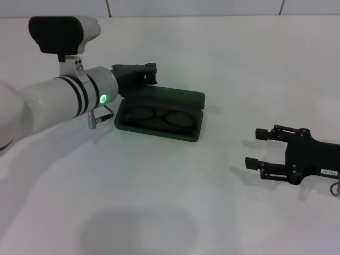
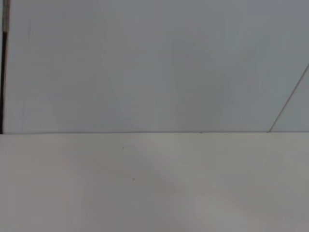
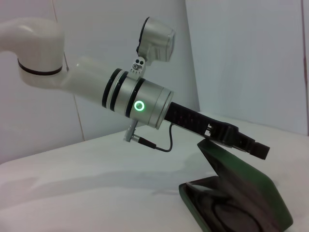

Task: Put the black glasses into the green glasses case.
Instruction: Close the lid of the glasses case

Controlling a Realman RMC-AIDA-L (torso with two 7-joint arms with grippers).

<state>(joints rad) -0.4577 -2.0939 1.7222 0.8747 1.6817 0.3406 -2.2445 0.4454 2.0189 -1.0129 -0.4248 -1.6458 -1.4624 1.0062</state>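
Case: the dark green rectangular hard glasses case (image 1: pixel 159 114) lies open on the white table (image 1: pixel 175 202), lid half raised.
Glasses: the thin black-framed glasses (image 1: pixel 158 116) lie inside the case's lower tray.
Left gripper (image 1: pixel 152 73): at the lid's upper edge; its fingers are closed.
Right gripper (image 1: pixel 254 148): low over the table, well apart from the case, fingers spread, holding nothing.

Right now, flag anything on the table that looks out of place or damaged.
Nothing stands out. The black glasses lie inside the open green glasses case, the left end effector sits at the lid's rear edge, and the right end effector rests open to the side.
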